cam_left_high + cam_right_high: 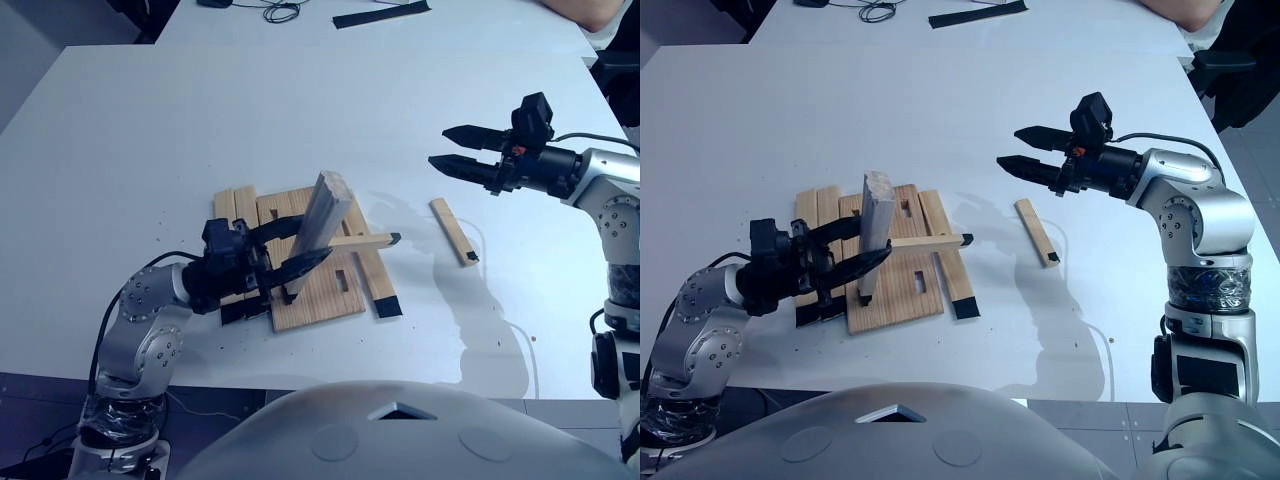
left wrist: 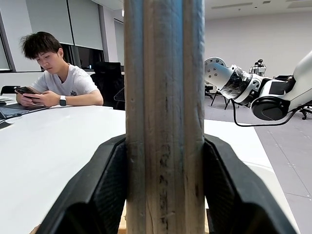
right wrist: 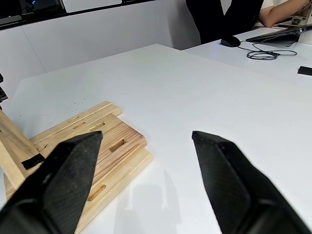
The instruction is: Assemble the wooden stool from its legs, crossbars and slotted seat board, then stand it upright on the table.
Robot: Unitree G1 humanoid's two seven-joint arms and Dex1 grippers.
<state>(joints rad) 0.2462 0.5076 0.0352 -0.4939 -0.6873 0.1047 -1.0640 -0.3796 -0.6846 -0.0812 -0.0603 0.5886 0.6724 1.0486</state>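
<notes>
Near the counter's (image 1: 150, 120) front edge, left of centre: left tool (image 1: 305, 242) clamped on a wooden leg (image 1: 325, 205), tilted over the slotted seat board (image 1: 330, 295). Best squared upright, then pressed straight down into a slot. Farther right, loose crossbar (image 1: 453, 230) lying flat; right tool (image 1: 440, 147) wide open, empty, above. No legible writing.

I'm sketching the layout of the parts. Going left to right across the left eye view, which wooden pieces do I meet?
slats → leg → loose stick
</notes>
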